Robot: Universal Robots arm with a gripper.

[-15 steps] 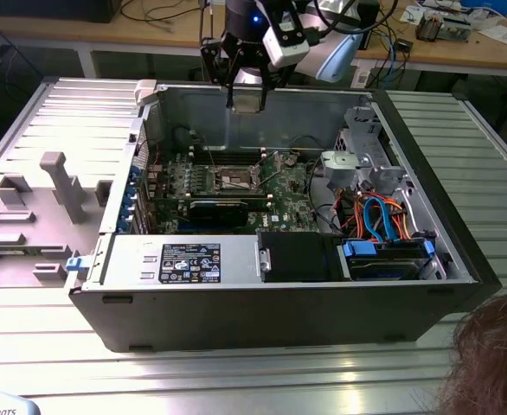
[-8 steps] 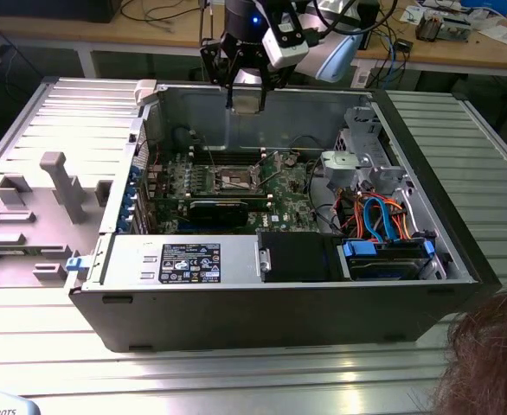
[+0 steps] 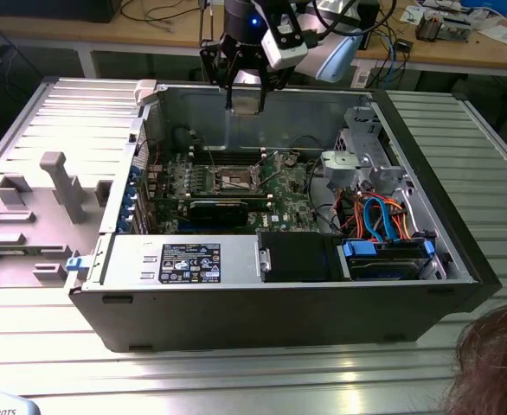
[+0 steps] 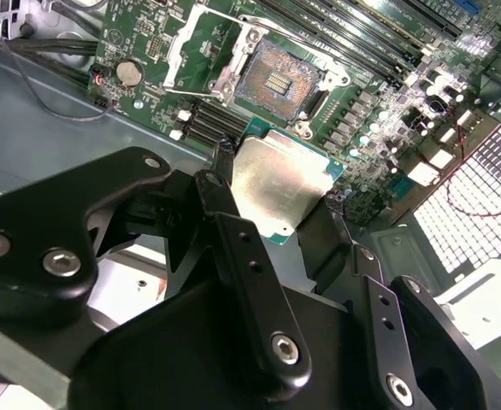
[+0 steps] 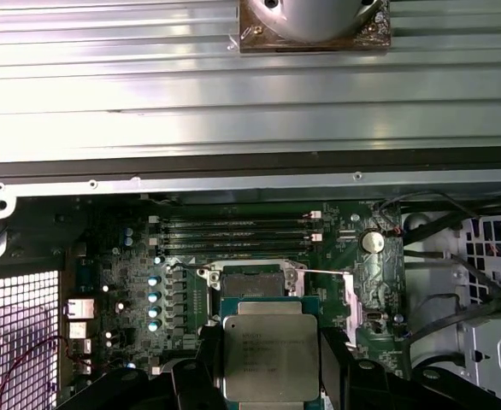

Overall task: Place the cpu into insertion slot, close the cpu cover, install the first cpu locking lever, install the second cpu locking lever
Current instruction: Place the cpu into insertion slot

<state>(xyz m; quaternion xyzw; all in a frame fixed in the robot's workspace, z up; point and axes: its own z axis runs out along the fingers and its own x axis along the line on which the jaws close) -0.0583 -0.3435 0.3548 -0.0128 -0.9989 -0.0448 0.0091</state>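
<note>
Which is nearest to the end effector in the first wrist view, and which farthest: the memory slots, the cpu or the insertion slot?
1. The cpu, gripped between the fingers of the end effector itself.
2. The insertion slot, just beyond the cpu's far edge.
3. The memory slots, farther on, past the insertion slot.

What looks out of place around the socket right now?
Nothing stands out. The gripper holds the cpu squarely above the board; the insertion slot is bare, and the cpu cover stands open beside it.
</note>
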